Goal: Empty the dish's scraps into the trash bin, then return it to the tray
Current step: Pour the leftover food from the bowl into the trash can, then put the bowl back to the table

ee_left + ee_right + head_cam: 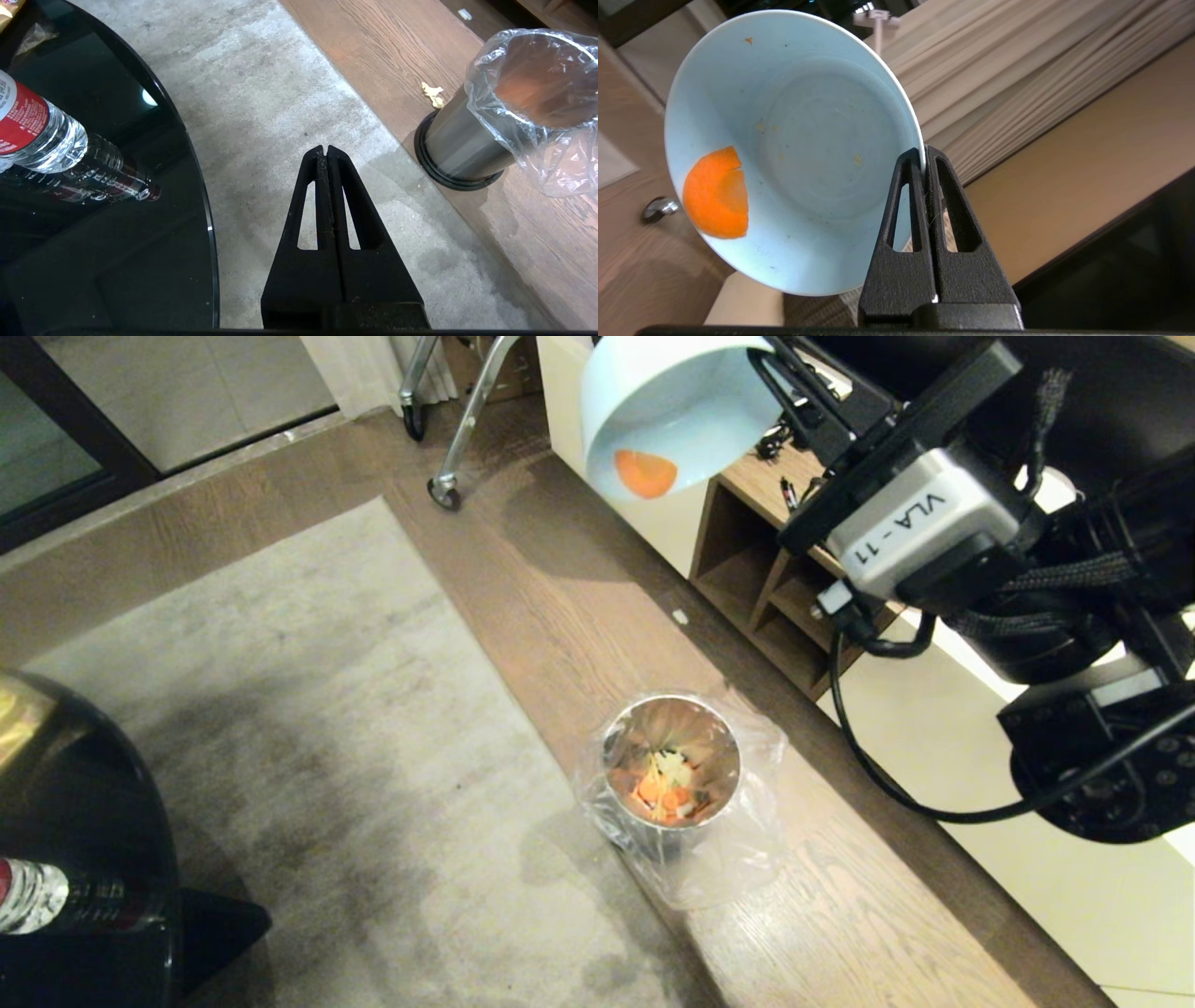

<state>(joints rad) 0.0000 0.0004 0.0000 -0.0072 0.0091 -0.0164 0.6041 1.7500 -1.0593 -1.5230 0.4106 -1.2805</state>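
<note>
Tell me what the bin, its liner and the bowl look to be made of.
Trash bin: metal by the look, brushed and shiny, its inside mirroring the scraps.
Liner: thin clear plastic film, crinkled and glinting, folded over the rim.
Bowl: pale blue, smooth and glossy; ceramic or melamine, the look leaves that open.

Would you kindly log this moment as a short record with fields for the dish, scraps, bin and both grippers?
dish: pale-blue bowl, tipped steeply, held up by its rim
scraps in dish: one orange piece clinging to the inner wall
trash bin: metal bin with clear liner, on the wood floor, orange and pale scraps inside
stray bit: pale scrap on the floor beside the bin
right gripper: shut on the rim
left gripper: shut, empty, above the rug
</note>
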